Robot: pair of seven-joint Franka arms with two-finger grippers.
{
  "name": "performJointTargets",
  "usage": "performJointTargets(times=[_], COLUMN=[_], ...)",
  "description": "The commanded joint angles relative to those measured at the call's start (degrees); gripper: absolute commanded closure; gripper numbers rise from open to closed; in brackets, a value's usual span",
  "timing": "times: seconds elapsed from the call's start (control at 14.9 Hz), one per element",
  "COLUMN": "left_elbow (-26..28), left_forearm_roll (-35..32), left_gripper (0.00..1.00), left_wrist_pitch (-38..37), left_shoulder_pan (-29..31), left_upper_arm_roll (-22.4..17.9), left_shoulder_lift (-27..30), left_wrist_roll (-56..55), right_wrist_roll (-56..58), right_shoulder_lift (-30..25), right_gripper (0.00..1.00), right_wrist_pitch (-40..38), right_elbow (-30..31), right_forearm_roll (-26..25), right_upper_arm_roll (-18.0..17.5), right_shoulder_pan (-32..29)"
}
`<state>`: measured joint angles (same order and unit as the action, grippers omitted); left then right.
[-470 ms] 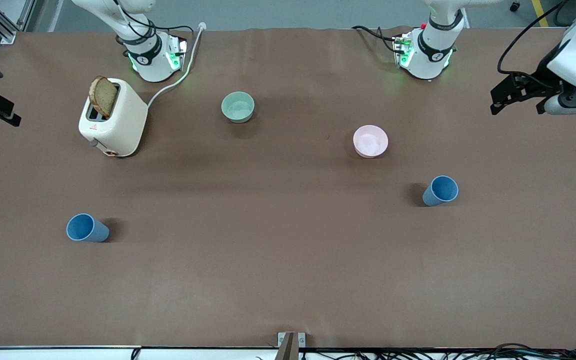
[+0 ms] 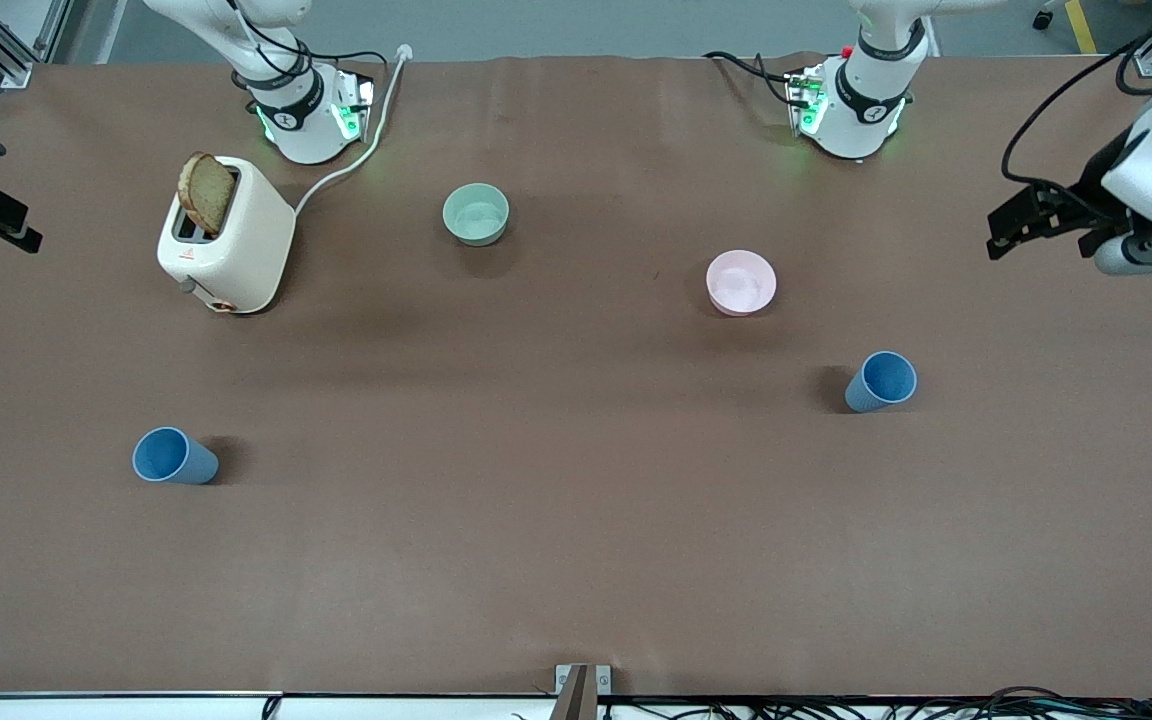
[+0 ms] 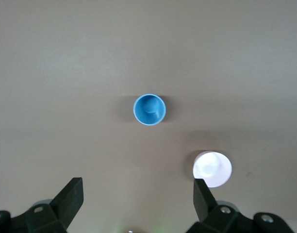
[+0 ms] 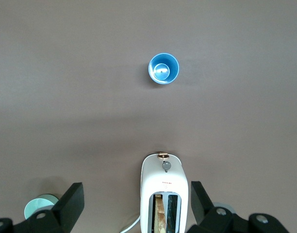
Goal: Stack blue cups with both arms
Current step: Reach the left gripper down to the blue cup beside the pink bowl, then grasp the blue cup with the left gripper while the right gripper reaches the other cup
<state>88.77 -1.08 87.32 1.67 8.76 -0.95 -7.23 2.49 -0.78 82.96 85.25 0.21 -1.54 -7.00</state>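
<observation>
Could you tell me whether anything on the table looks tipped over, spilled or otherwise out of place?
Nothing stands out. Both blue cups stand upright and apart, the two bowls sit level, and the bread sticks up from the toaster.

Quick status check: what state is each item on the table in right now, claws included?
Matte blue plastic cup toward the left arm's end: upright, empty.
Matte blue plastic cup toward the right arm's end: upright, empty.
Round pink bowl: upright, empty.
Round mint-green bowl: upright, empty.
White toaster: bread slice sticking up.
Left claw: open, empty.
Right claw: open, empty.
</observation>
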Motion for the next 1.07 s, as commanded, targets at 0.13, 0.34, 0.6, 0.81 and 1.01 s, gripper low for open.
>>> performJointTargets(times=[0.13,0.34,0.6,0.81,1.01], left_elbow=[4.4,14.0,25.7,31.7,34.7], left_forearm_roll=[-4.4,-4.5,-4.7,-4.7,-4.7], left_gripper=[0.00,0.00,0.02,0.16,0.22], left_wrist_pitch=[13.0,28.1,45.2,49.5,49.5], left_shoulder_pan=[1.1,1.9,3.1,3.6,3.9], left_upper_arm_roll=[0.2,0.2,0.2,0.2,0.3], left_shoulder_lift=[-6.4,-8.9,-12.4,-13.6,-13.1], left_wrist_roll=[0.0,0.6,0.6,0.7,0.6], right_wrist_roll=[-0.4,-0.3,-0.2,-0.2,0.5], right_shoulder_lift=[-0.3,0.3,4.0,9.2,14.6], right_gripper=[0.03,0.03,0.03,0.03,0.03], right_wrist_pitch=[0.4,3.7,11.2,17.2,25.4], right_elbow=[0.5,2.5,6.2,8.4,10.5], right_forearm_roll=[-0.7,-0.7,-0.7,-0.7,-0.7], right_upper_arm_roll=[-0.2,-0.1,0.0,0.0,0.0], right_shoulder_pan=[-0.6,-1.0,-1.4,-2.8,-3.6])
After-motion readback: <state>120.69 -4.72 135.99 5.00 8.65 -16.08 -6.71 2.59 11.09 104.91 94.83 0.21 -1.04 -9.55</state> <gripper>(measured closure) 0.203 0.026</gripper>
